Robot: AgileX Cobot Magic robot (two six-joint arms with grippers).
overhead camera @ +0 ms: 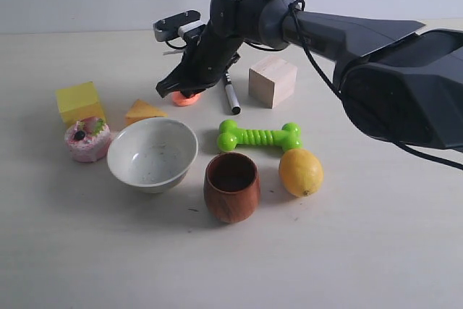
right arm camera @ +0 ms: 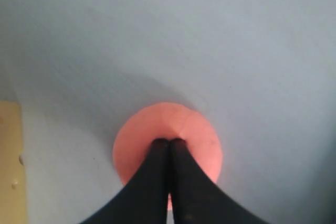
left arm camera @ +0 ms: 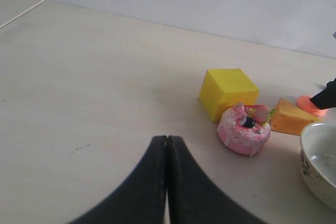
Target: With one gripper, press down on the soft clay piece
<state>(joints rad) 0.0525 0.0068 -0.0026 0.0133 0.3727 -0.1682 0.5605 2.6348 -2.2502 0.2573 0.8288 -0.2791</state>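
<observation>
We see R tool (right arm camera: 168,144), closed, tips pressing soft clay piece (right arm camera: 198,129), far side of tabletop (overhead camera: 362,251); L tool (left arm camera: 167,148) closed too.

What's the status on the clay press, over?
Right end effector shut, tips on the soft clay piece. Left end effector shut, away. Marker alongside, not blocking.
</observation>
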